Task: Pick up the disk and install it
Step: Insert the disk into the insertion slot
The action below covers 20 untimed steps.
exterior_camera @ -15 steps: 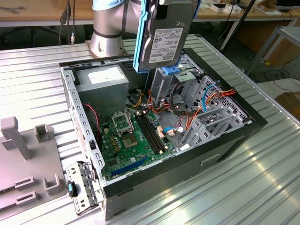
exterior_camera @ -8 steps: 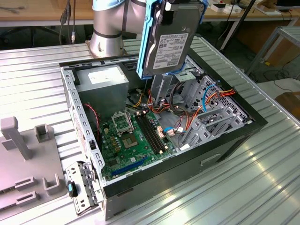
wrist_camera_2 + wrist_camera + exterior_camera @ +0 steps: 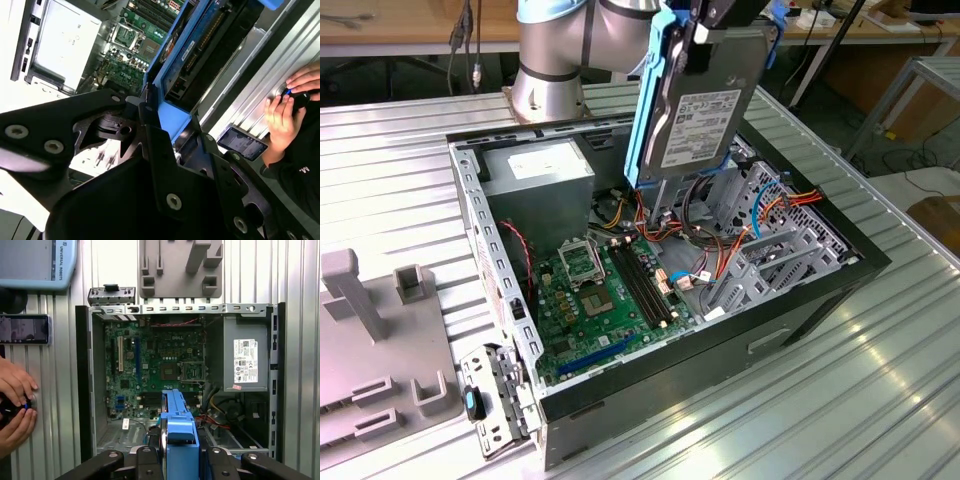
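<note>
We see the black gripper (image 3: 703,35) clamped shut on the disk (image 3: 698,115), a flat dark grey metal hard drive with a white label, clipped into a bright blue plastic carrier frame. In the exterior view the disk hangs in the air on edge, slightly tilted, with its label facing the camera and the blue frame running along the edge toward that view's left. It hangs above the open black computer case (image 3: 700,365), touching nothing inside.

Below it lie the green motherboard (image 3: 590,300), the grey power-supply box (image 3: 535,170) with its white label, and the perforated metal drive cage (image 3: 770,250) amid orange and red cables. The case sits on a ribbed silver metal table (image 3: 840,400).

In the first wrist view we see the gripper's dark fingers (image 3: 145,460) flanking the blue frame, a person's hand (image 3: 17,382) beside the case, and a dark phone (image 3: 25,329) near it.
</note>
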### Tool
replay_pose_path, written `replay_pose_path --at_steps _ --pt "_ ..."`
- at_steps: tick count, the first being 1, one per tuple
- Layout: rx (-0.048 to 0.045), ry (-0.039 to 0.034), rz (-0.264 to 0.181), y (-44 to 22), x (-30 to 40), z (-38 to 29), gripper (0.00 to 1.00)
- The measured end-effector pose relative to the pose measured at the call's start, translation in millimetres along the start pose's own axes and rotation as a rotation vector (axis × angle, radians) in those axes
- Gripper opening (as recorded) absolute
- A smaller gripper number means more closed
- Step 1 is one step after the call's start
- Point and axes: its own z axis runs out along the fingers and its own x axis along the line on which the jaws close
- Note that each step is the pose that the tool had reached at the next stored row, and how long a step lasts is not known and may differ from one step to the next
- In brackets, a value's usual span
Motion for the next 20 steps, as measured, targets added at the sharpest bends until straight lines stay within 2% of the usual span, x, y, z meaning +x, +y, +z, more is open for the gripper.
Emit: replay_pose_path --at_steps 2,6,8,11,20 --pt "-0.0001 0.0002 0.000 -0.1 9.7 0.2 0.37" --pt "0.0000 0.0000 0.000 -0.2 19.4 0.5 0.37" --pt "0.0000 0.0000 0.000 -0.4 28.1 0.8 0.37" --pt "0.0000 0.0001 0.000 -0.5 34.1 0.8 0.37" --pt "0.0000 0.0001 0.000 -0.5 35.2 0.9 0.37"
